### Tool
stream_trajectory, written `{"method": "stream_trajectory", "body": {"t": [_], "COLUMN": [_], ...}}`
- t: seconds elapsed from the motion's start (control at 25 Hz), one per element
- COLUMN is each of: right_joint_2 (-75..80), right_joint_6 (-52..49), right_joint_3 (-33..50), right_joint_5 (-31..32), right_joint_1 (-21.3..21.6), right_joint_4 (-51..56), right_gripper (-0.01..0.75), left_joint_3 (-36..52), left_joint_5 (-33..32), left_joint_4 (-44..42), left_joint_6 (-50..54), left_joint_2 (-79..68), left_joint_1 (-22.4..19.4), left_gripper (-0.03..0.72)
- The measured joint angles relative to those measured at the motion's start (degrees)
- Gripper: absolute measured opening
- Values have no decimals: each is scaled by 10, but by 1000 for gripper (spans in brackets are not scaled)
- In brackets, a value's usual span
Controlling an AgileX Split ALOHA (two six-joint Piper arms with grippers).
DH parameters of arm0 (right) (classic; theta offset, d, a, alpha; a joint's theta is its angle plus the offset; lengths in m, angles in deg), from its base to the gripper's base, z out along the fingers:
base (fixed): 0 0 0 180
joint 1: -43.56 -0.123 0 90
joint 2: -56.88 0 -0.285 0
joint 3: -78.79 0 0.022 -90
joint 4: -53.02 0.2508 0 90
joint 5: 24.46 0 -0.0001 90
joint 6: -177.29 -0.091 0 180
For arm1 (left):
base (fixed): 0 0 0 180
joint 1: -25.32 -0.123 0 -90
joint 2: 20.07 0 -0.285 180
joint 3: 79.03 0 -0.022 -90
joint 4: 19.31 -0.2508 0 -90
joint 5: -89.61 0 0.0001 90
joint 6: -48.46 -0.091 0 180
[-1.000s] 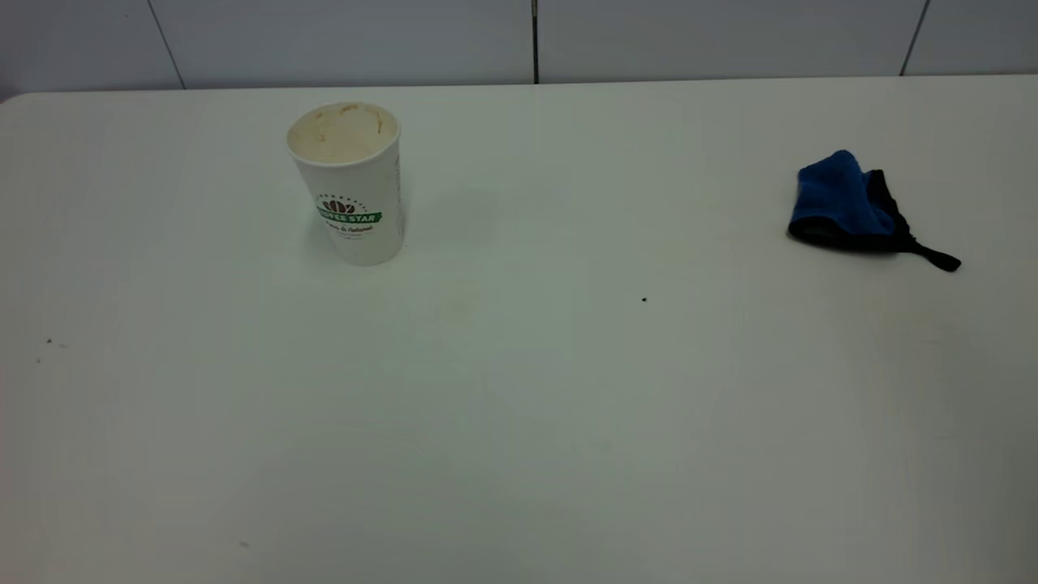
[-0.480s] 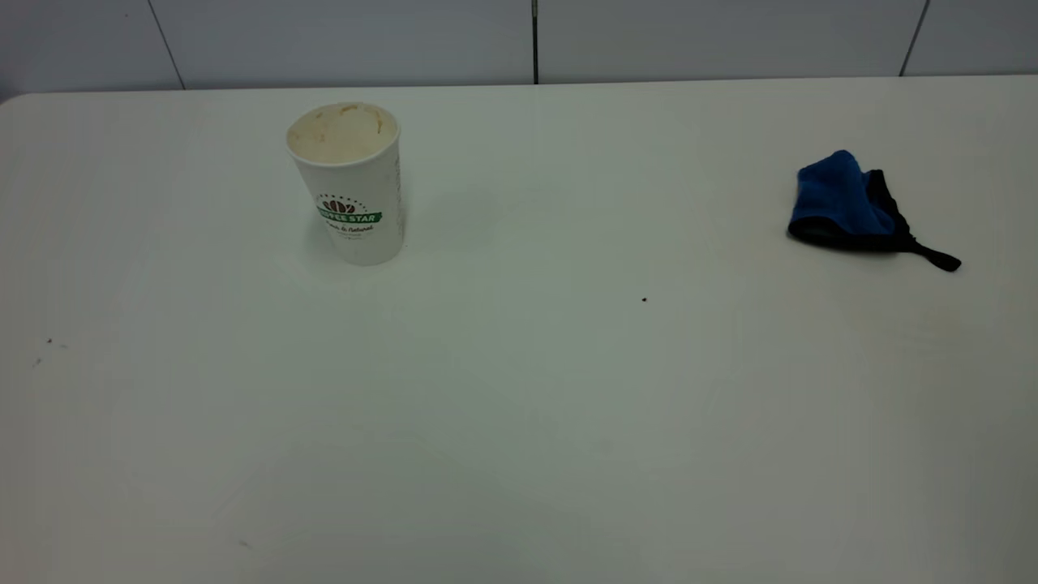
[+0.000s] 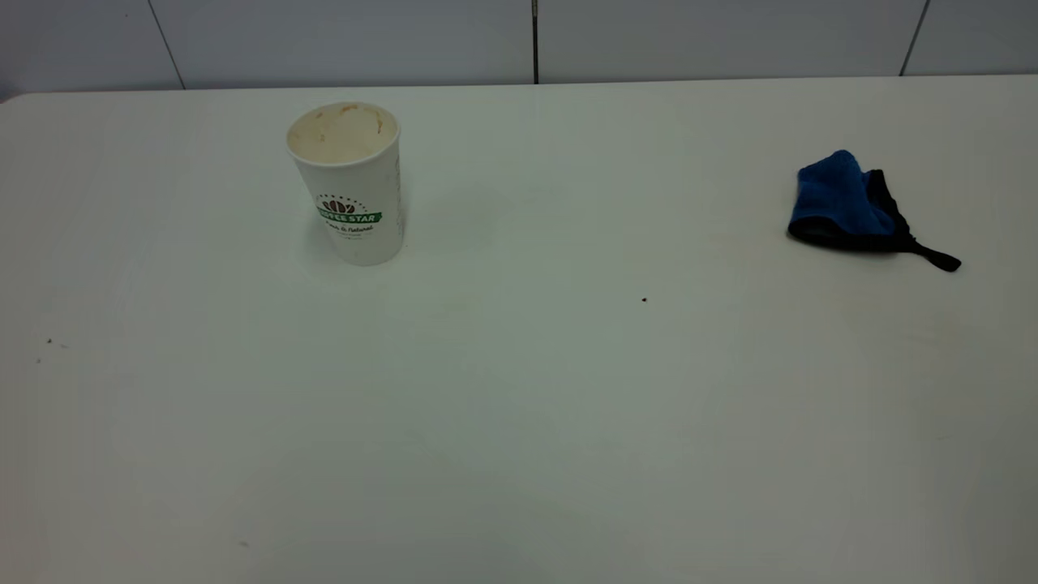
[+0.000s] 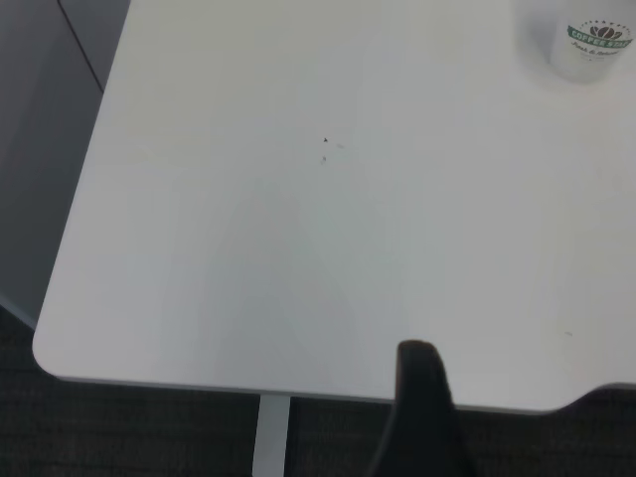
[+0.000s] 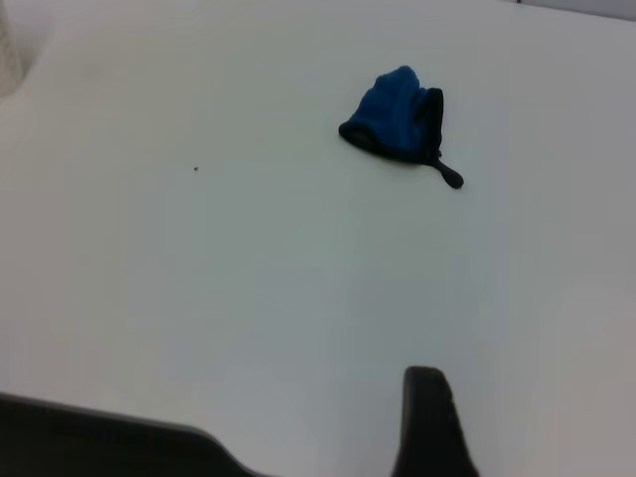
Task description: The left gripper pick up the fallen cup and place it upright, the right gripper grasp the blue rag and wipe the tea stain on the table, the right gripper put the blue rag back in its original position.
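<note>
The paper cup point(image 3: 347, 183) stands upright at the bench's point(image 3: 519, 422) far left; the blue rag point(image 3: 847, 205) lies far right. Both grippers are open; both arms are pulled back.

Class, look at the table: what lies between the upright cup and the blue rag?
In the exterior view, only bare table and one tiny dark speck lie between the cup and the blue rag.

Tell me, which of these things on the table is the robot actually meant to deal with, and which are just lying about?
Part of the job:
the cup, standing upright
the blue rag, lying apart from the cup
the table, with no tea stain visible on it

Just lying about:
a tiny dark speck
small specks near the table's left edge
</note>
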Motion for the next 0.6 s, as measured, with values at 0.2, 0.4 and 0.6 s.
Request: {"method": "stream_trajectory", "body": {"t": [0.2, 0.4, 0.6], "right_joint_2": [-7, -7, -7], "right_joint_6": [-32, -31, -31], "right_joint_3": [8, 11, 11], "right_joint_5": [2, 3, 3], "right_joint_1": [0, 0, 0], "right_joint_4": [-2, -3, -3], "right_gripper": [537, 537, 536], "left_joint_3": [0, 0, 0], "left_joint_5": [0, 0, 0], "left_joint_4": [0, 0, 0], "left_joint_6": [0, 0, 0], "left_joint_2": [0, 0, 0], "left_joint_1": [0, 0, 0], "left_gripper": [581, 581, 581]}}
